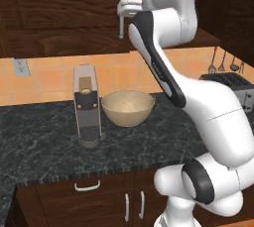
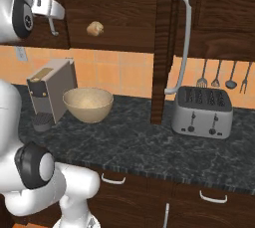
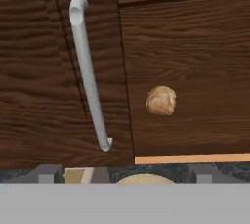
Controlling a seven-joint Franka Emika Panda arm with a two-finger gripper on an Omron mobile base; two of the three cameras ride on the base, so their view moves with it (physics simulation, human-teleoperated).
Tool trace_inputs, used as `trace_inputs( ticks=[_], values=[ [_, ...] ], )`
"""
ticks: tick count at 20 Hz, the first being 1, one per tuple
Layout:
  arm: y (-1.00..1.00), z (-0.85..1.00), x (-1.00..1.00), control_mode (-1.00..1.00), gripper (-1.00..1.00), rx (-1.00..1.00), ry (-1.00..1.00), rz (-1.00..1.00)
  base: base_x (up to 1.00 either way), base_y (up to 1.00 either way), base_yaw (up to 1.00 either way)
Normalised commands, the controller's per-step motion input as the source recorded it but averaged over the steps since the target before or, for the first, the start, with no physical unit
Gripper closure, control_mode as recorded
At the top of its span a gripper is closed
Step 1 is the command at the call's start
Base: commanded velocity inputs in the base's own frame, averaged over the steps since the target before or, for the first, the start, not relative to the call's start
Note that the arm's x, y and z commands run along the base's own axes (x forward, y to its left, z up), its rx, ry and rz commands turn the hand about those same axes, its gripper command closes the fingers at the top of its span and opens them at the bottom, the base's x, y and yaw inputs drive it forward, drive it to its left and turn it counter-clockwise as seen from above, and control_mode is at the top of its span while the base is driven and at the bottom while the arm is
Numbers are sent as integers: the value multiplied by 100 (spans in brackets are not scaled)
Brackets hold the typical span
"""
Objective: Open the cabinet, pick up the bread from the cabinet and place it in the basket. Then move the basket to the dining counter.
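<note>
Quick count of what you're looking at right now. You're seeing one bread (image 2: 94, 29) roll, and it's showing against the dark wood of the cabinet (image 2: 114, 3), up above the one basket (image 2: 87, 104). Nothing is touching the roll as far as the views show, and I can't tell whether it's sitting on anything. In the hand view it's sitting just right of a long bar handle (image 3: 89, 74).

Your gripper (image 1: 129, 8) is hanging up high, right by that handle. Its two fingertips (image 3: 47, 174) are standing wide apart with nothing between them, so the hand is released and carrying nothing.

In the right base view you're getting two long silver handles. The second handle (image 2: 183, 43) is riding on a door (image 2: 161, 48) that's standing swung out, edge toward you.

The basket is sitting upright on the dark speckled counter (image 2: 134, 147), and its speckled inside is looking bare. One coffee machine (image 2: 51, 92) is standing just beside it, and one toaster (image 2: 202, 112) is sitting well apart on the other side. Four utensils (image 2: 216, 75) are hanging on the tile wall above the toaster, and one outlet (image 1: 21, 66) is showing left of the coffee machine. Below the counter you're seeing three short handles (image 1: 87, 186), one lying level and two standing upright.
</note>
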Motion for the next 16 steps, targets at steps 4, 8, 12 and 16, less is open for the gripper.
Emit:
trace_inputs(
  ticks=[4,8,12,16],
  values=[
    [41,0,39,-100,-100,-5,0,0,0,0,0],
    [24,0,34,-100,-100,-5,1,0,0,0,0],
    [0,-5,49,-100,-100,-1,6,0,0,0,0],
    [11,-3,46,-100,-100,-3,3,0,0,0,0]
  ],
)
